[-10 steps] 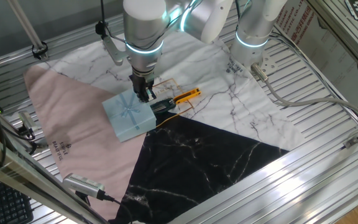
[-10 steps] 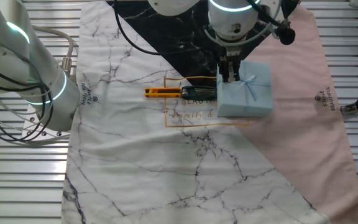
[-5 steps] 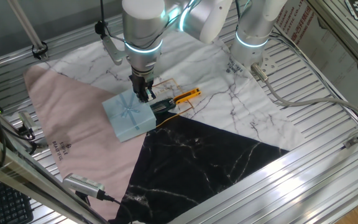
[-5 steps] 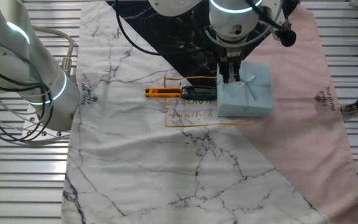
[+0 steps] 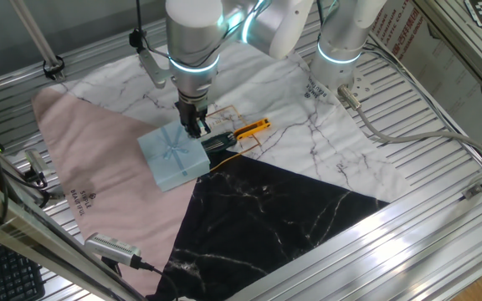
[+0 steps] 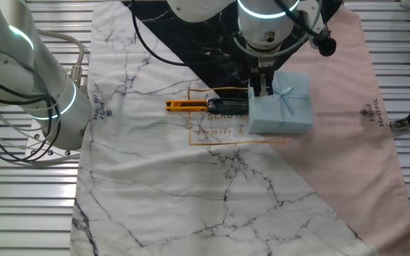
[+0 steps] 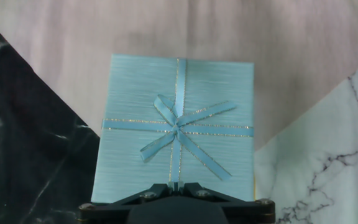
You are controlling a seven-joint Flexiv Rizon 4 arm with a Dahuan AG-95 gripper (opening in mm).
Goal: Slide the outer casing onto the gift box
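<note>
The outer casing (image 5: 172, 155), a pale blue square sleeve with a ribbon cross and bow, lies flat where the pink, black and white marble cloths meet. It also shows in the other fixed view (image 6: 282, 103) and fills the hand view (image 7: 178, 127). My gripper (image 5: 197, 127) points straight down at the casing's edge on the tool side, seen also in the other fixed view (image 6: 263, 89). In the hand view my gripper (image 7: 175, 185) has its jaws together at the casing's near edge, with nothing visible between them. The gift box with dark teal sides is hidden.
A black tool with a yellow-orange handle (image 5: 249, 129) lies on the white marble cloth right beside the casing and my gripper, also in the other fixed view (image 6: 187, 106). My arm's base (image 6: 45, 99) stands at the cloth's edge. Metal slats surround the cloths.
</note>
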